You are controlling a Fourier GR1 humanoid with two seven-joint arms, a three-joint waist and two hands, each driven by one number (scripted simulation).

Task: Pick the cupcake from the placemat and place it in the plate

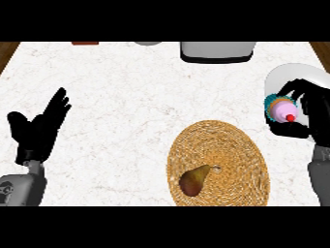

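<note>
The cupcake, pink frosting with a red cherry and a teal wrapper, is tipped on its side over the white plate at the right edge. My right hand curls round it from the right, fingers above and thumb below. The round woven placemat lies at lower centre, left of and below the plate. My left hand rests open at the far left, fingers up, holding nothing. Whether the cupcake touches the plate is hidden.
A brown pear lies on the placemat's lower left part. At the counter's back edge stand a grey-white appliance, a pale round object and a red-brown item. Wooden floor shows past both top corners.
</note>
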